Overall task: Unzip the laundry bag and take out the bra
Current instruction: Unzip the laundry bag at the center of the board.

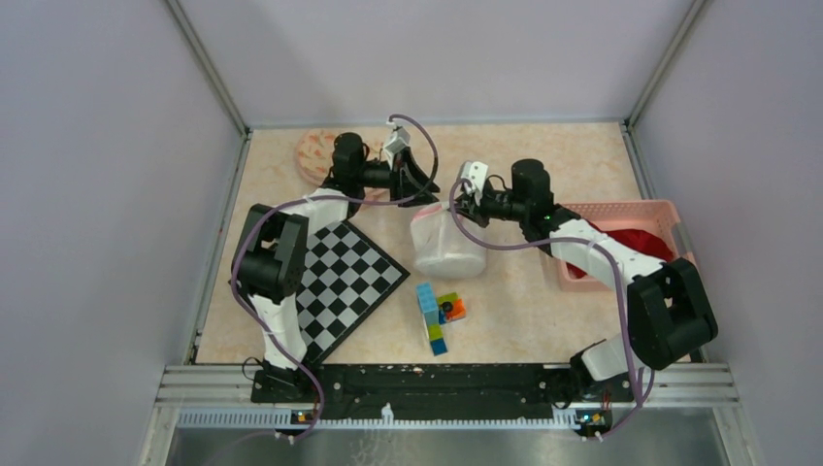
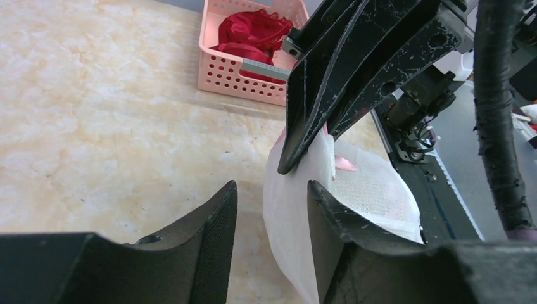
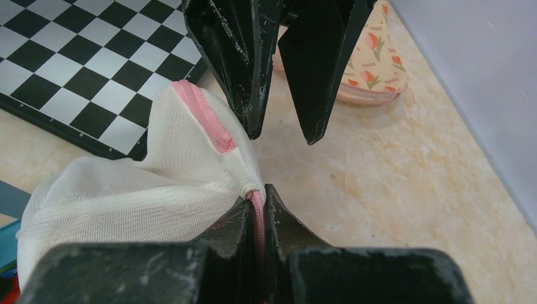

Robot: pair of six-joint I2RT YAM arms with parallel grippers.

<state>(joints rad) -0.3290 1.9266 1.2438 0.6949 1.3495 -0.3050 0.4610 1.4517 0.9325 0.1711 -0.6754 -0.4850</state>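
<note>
Worktop (image 1: 543, 320): bag (image 1: 446, 248) sits mid-table, between the board (image 1: 345, 277) and the basket (image 1: 621, 205), bunched upright.

Bag: white mesh, soft and light, no stiffness of its own. It folds and follows whatever pulls on it, so I judge it needs a second hold for the zip to run. A pull on bare mesh would only stretch it. The firmer hold is the pink trim (image 3: 202, 111) along the opening.

Bra: a pink patch shows at the mesh, but I cannot tell what it is.

Right end effector (image 3: 256, 196): jaws together, clamped on the trimmed edge at the bag's top.

Left end effector (image 2: 272, 193): jaws apart, nothing between them. Zip puller: cannot pick it out.
</note>
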